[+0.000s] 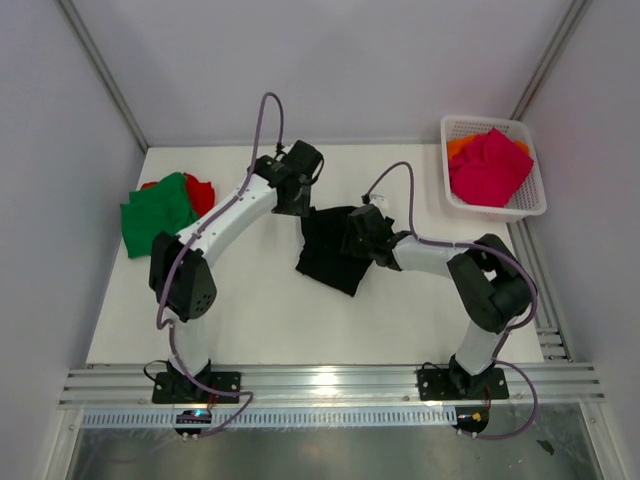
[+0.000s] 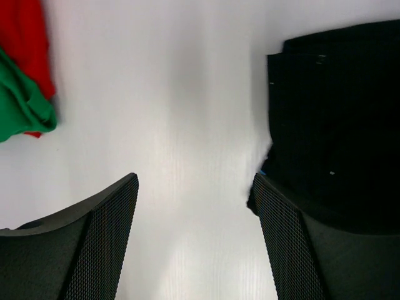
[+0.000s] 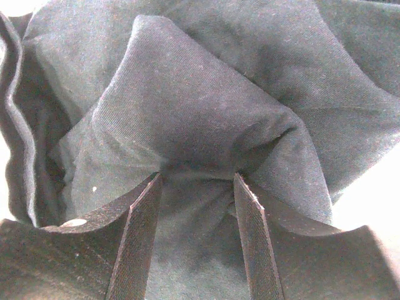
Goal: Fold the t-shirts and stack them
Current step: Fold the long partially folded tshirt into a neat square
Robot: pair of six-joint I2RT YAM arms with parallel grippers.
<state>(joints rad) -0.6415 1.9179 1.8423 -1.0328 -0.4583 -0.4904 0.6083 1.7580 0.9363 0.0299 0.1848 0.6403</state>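
Note:
The black t-shirt [image 1: 325,255] lies partly folded at the table's middle. My right gripper [image 1: 357,237] presses down into it; in the right wrist view its jaws [image 3: 197,178] stand partly apart with a bunched fold of the black cloth [image 3: 206,94] between them. My left gripper [image 1: 296,198] hovers at the shirt's far-left corner, open and empty [image 2: 195,187], with the black shirt [image 2: 337,112] below, beyond its right finger. A green t-shirt [image 1: 155,215] lies on a red one [image 1: 203,190] at the left, and both the green [image 2: 22,106] and the red [image 2: 28,37] show in the left wrist view.
A white lattice basket [image 1: 533,205] at the back right holds a magenta-pink t-shirt [image 1: 490,165] over an orange one [image 1: 461,147]. A metal rail runs along the table's near edge by the arm bases.

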